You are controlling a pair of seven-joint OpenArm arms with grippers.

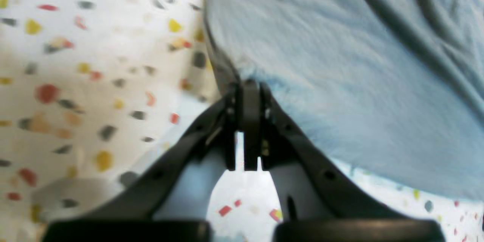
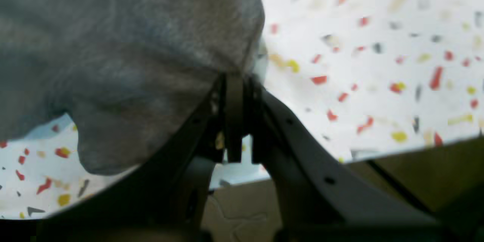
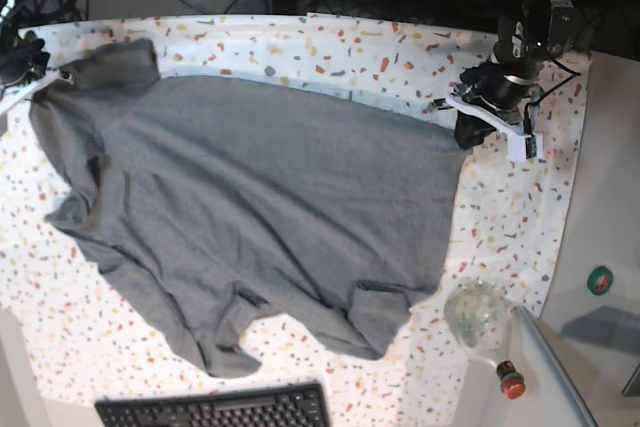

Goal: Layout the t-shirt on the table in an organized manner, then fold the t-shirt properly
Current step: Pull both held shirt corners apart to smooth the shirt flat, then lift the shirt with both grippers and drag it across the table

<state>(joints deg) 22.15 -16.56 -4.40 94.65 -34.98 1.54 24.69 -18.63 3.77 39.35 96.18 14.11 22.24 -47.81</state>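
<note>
Shirt [image 3: 260, 217] is lying spread across the table [image 3: 520, 217], filling the left and centre of the base view, with wrinkles and sleeves bunching toward the lower edge. Left gripper [image 1: 247, 85] is clenching the shirt's edge at upper right of the base view. Right gripper [image 2: 234, 79] is pinching a corner at far upper left. Keyboard [image 3: 215, 409] is sitting at bottom centre.
</note>
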